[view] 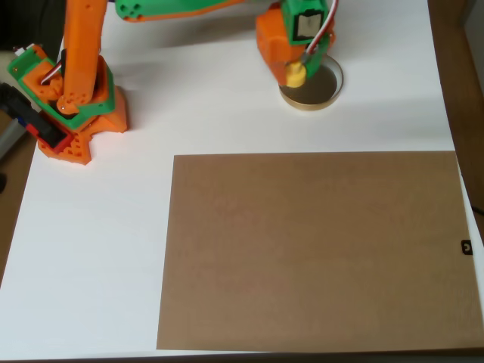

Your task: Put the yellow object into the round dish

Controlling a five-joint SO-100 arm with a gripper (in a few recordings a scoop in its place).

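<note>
1. Lower frame: a brown board (318, 249) lies flat on the white bench (98, 242), bare of any task thing and well apart from the work.
2. Upper left: the arm's orange and green base (72, 106) stands on the bench, its links reaching across the top edge to the right.
3. Upper right: the tool (296, 69) hangs over the round dish (321, 97), above its left rim. The yellow object (295, 74) sits at the tool's tip, seemingly pinched between nearly closed fingers, though the fingers are hard to make out from above.
4. The yellow object lies over the dish's left edge, not its centre. To release well, I judge the tool should shift slightly right, drop low, then open gently so the piece cannot bounce or roll over the shallow rim.
</note>
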